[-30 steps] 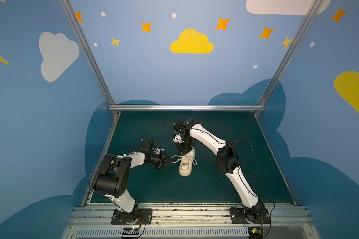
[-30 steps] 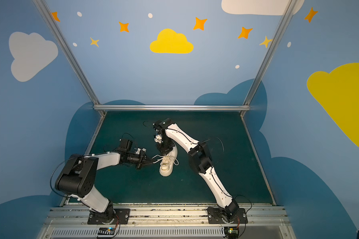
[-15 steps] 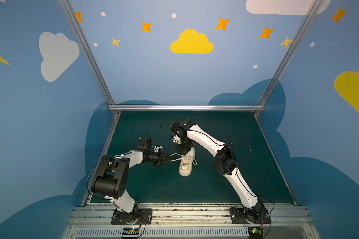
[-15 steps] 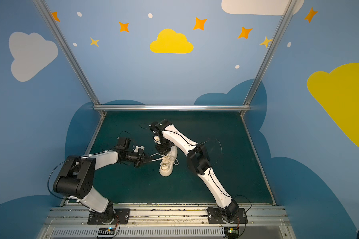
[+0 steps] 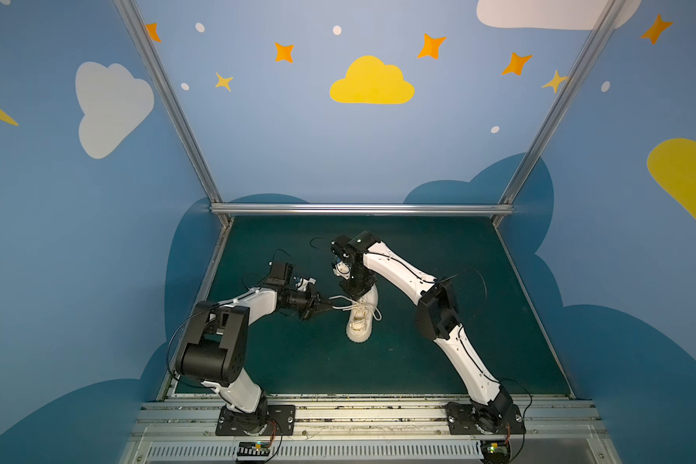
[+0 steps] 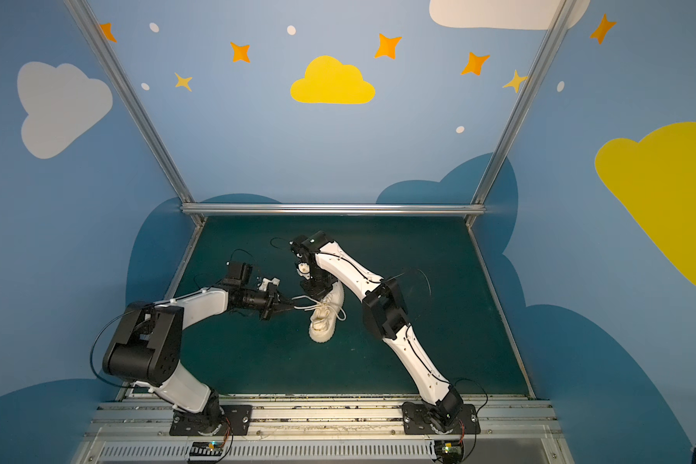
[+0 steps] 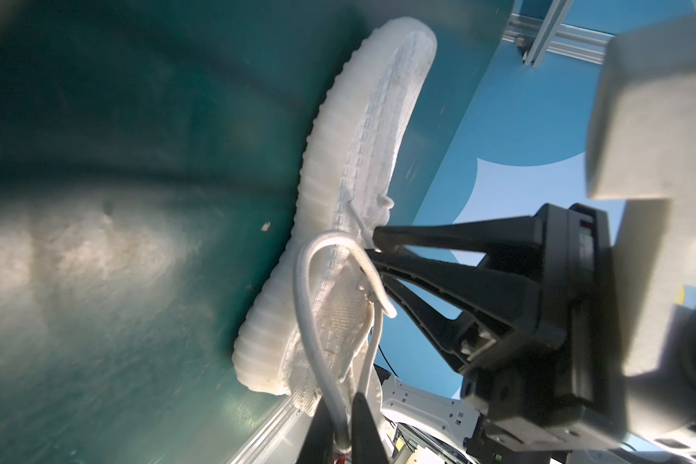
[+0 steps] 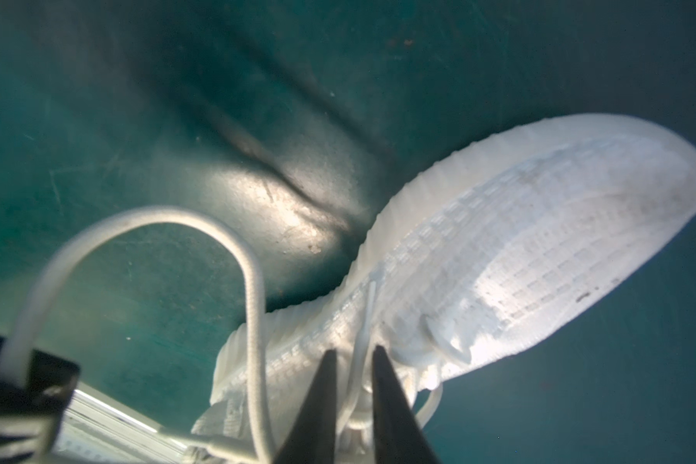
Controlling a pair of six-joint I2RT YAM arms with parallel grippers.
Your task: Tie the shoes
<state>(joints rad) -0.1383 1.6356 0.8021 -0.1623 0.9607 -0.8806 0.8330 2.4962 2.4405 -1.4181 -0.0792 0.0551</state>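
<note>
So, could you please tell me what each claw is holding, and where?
Left claw pinches one leg of the lace loop. Right claw straddles a lace strand by the shoe; grip cannot be told.

We count one shoe [image 5: 361,321] on one table [image 5: 438,361]. There are two arms: the left arm [image 5: 254,301] reaches in from the shoe's 8 o'clock and the right arm [image 5: 394,269] from its 4 o'clock. Each carries one tool, so we count two tools: the left tool [image 5: 325,307] at the shoe's 9 o'clock and the right tool [image 5: 353,296] at its 12 o'clock. Each tool has two fingers [image 8: 318,409]. We count one long lace loop [image 7: 303,297].
</note>
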